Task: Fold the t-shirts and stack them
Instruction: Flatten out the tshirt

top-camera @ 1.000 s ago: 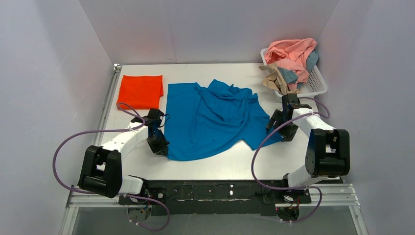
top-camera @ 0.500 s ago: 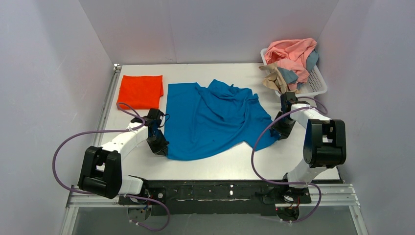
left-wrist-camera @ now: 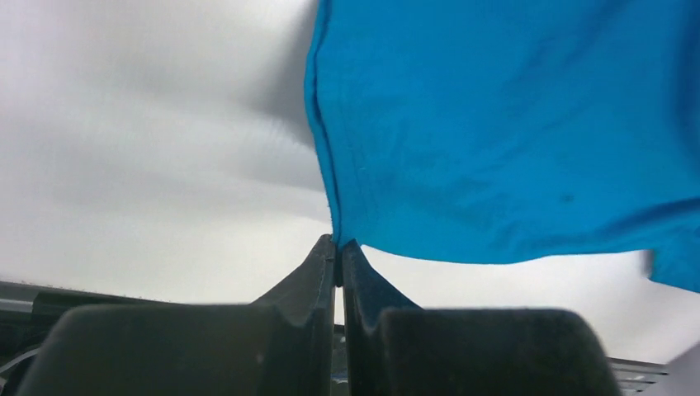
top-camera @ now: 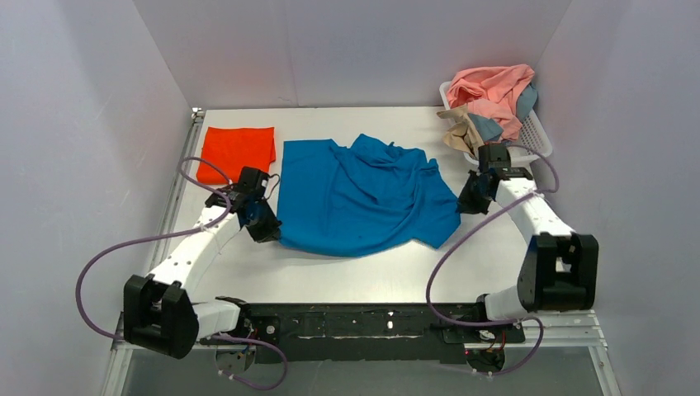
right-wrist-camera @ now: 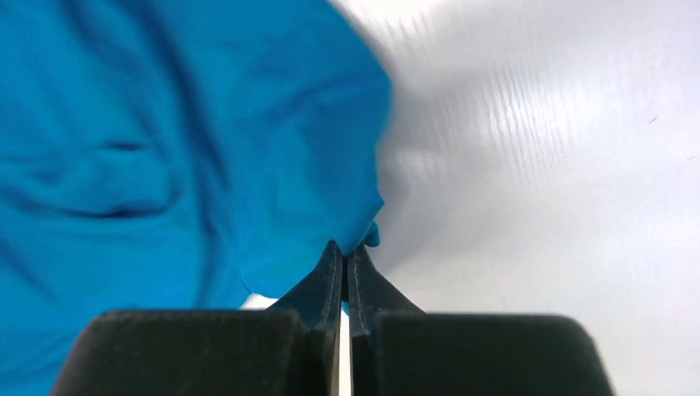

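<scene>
A bright blue t-shirt lies spread and rumpled in the middle of the table. My left gripper is shut on its near left corner; in the left wrist view the closed tips pinch the blue t-shirt at its hem corner, lifted off the table. My right gripper is shut on the right edge; in the right wrist view the tips clamp a fold of the blue t-shirt. An orange-red t-shirt lies folded at the back left.
A white lattice basket stands at the back right, heaped with pink, tan and dusty blue shirts. Purple cables loop beside both arms. Walls close in on three sides.
My right gripper has closed on the blue shirt's right edge and moved back. My left gripper has carried its corner back and up, pulling the near hem away from the front edge.
</scene>
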You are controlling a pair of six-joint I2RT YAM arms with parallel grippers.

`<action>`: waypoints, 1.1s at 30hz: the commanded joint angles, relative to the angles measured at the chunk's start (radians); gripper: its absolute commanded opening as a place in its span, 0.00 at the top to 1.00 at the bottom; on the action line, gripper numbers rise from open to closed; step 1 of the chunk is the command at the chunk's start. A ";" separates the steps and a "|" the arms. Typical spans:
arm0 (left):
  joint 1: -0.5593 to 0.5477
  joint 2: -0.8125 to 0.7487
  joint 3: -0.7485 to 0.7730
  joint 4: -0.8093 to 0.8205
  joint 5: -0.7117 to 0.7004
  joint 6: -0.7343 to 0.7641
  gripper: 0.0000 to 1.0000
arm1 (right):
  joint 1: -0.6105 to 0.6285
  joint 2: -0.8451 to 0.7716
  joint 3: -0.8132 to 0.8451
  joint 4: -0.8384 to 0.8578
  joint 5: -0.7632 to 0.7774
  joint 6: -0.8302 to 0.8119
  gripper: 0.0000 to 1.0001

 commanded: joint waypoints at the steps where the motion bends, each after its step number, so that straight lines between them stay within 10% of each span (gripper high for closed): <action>1: -0.003 -0.112 0.150 -0.137 -0.083 0.005 1.00 | 0.000 -0.195 0.157 -0.041 -0.012 -0.028 0.99; 21: -0.003 -0.179 1.271 -0.302 -0.058 0.264 1.00 | 0.000 -0.375 1.303 -0.288 -0.078 -0.174 0.99; 33: -0.003 -0.259 1.432 -0.270 -0.010 0.305 1.00 | 0.000 -0.598 1.307 -0.065 -0.189 -0.227 0.99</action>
